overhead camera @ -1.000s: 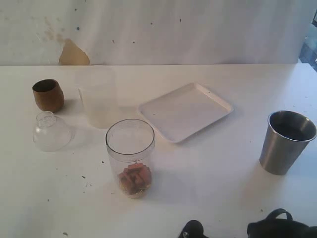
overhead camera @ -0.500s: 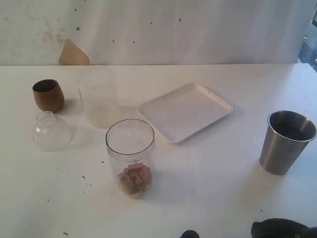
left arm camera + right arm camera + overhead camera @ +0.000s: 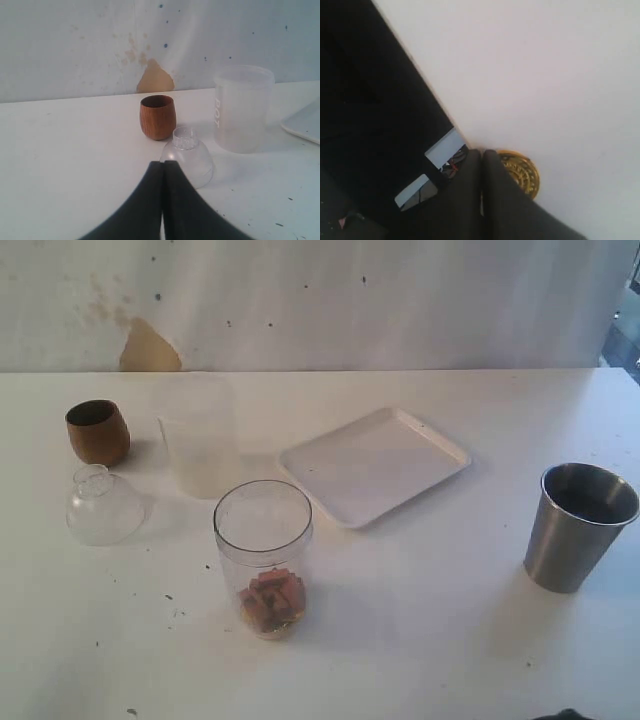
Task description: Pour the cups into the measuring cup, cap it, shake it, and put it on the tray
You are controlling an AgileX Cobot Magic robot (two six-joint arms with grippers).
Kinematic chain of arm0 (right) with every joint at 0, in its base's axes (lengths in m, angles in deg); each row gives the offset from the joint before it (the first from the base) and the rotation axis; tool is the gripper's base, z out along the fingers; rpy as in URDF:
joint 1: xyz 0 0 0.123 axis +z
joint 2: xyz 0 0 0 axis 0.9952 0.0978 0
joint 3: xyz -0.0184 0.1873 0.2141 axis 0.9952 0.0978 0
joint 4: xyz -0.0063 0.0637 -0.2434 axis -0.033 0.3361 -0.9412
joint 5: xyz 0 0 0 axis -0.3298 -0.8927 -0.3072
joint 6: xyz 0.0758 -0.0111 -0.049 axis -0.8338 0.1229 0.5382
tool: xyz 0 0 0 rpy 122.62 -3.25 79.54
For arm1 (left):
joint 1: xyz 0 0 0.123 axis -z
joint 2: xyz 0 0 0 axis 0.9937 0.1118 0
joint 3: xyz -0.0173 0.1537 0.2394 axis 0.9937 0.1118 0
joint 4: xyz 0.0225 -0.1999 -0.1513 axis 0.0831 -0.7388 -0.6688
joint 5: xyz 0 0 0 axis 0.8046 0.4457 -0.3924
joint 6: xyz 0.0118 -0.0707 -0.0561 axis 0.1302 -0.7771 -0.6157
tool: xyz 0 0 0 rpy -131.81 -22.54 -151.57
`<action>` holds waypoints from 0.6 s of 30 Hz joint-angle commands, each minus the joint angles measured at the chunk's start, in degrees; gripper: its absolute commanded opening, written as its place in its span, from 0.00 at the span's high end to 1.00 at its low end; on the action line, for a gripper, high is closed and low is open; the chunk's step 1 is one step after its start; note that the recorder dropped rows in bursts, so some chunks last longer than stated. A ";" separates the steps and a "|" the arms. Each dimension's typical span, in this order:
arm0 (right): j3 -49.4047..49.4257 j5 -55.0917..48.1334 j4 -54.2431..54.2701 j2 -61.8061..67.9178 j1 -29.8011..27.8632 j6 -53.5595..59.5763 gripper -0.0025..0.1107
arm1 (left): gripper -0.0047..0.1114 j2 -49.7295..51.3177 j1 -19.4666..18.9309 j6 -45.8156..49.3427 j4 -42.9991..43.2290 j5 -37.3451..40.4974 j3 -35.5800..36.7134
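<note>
- measuring cup [image 3: 263,555] upright, uncapped, centre-left on table [image 3: 450,640], orange-brown bits at its bottom
- wooden cup [image 3: 97,432] far left, upright; clear dome lid [image 3: 103,505] just nearer
- frosted cup [image 3: 200,440] between wooden cup and tray [image 3: 374,464]
- steel tumbler [image 3: 578,527] upright, right side, well apart from tray
- left gripper [image 3: 163,165]: jaws pressed together, well away from lid
- right gripper [image 3: 481,155]: jaws pressed together, by table edge

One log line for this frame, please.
left gripper shut, free | right gripper shut, free | measuring cup uncapped, upright | lid beside wooden cup | tray bare
</note>
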 commanded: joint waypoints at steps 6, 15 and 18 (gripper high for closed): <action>0.44 -4.68 -1.90 -8.44 0.25 2.63 0.91 | 0.96 -0.28 0.33 -0.12 -0.53 -0.50 0.37; 0.68 -7.16 -1.78 -8.83 2.25 3.79 0.53 | 0.96 -0.28 0.33 -0.12 -0.53 -0.50 0.37; 0.68 -6.10 -2.11 -5.48 6.67 3.46 0.53 | 0.96 -0.28 0.33 -0.12 -0.53 -0.50 0.37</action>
